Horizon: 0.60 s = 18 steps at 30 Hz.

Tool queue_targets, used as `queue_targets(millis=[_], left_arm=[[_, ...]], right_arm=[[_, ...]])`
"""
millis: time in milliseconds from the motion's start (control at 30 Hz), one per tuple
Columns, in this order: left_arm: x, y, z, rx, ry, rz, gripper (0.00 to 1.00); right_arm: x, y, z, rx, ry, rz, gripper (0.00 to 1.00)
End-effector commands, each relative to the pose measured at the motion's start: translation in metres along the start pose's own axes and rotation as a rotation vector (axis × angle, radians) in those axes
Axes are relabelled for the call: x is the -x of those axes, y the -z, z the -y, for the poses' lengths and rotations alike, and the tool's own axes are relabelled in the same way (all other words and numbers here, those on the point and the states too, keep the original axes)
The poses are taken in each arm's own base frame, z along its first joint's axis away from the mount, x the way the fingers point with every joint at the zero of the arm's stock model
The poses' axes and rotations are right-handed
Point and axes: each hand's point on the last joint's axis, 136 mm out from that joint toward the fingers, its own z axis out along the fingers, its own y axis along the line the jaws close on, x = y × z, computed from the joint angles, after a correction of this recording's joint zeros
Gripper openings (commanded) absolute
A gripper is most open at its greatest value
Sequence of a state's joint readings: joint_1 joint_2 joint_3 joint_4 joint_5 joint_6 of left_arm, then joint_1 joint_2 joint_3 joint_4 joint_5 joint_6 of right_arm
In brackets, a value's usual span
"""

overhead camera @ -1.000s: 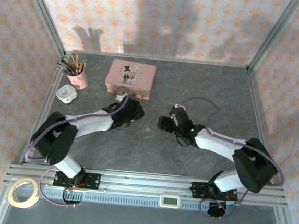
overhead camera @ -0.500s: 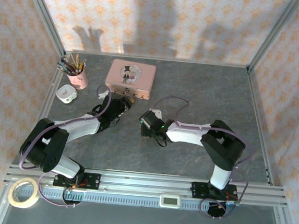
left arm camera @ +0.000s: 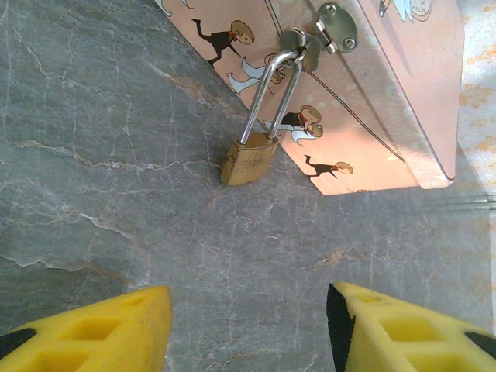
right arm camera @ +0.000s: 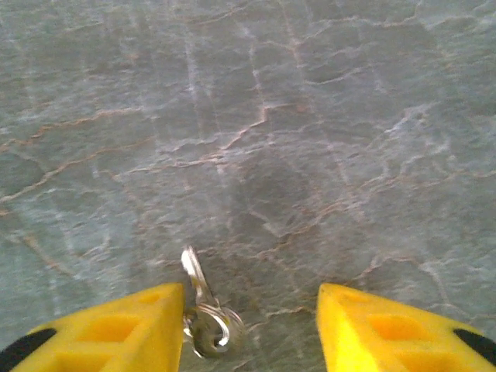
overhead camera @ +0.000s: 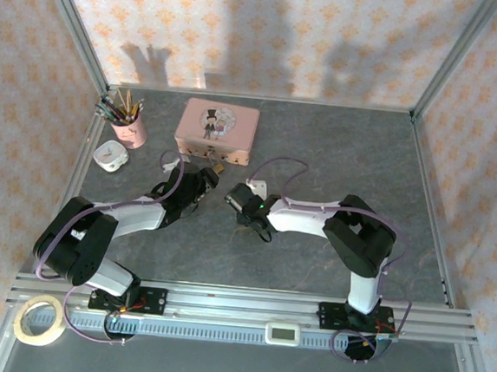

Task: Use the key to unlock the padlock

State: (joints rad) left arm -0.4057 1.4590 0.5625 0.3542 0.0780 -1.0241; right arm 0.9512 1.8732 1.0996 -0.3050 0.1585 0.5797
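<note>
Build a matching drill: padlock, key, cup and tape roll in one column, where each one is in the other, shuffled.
Column one
1. padlock
2. key
3. cup
4. tape roll

Column two
A. stands far left, holding pencils
B. hangs on the front of the tin
C. lies inside the right claw
D. lies flat at the near-left corner

Pairs: 1-B, 2-C, 3-A, 4-D

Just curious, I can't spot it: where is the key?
In the right wrist view, the key lies on the grey table between the yellow fingers of the right gripper, close to one finger.
</note>
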Motion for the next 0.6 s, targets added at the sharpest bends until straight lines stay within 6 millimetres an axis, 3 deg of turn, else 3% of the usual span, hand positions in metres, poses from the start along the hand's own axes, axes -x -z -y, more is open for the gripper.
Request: queue_targets(millis=[0,233,400,567], left_arm=[[0.009,0.004,0.009,-0.027,0.005,0.033,0.56],[0.008,0.005,0.01,-0.039,0.011,0.029,0.56],[0.002,0.004,0.019,-0.083,0.033,-0.003,0.56],[-0.009,0.009,0.036,-0.155,0.024,-0.029,0.55]], right_arm=[[-0.003,-0.008,0.021,-0.108,0.01,0.007,0.39],[-0.008,0.003,0.023,-0.037,0.049,0.008,0.19],[0.003,0.01,0.022,0.066,0.053,0.033,0.0],[0.025,0.03,0.019,0.237,0.072,0.096,0.0]])
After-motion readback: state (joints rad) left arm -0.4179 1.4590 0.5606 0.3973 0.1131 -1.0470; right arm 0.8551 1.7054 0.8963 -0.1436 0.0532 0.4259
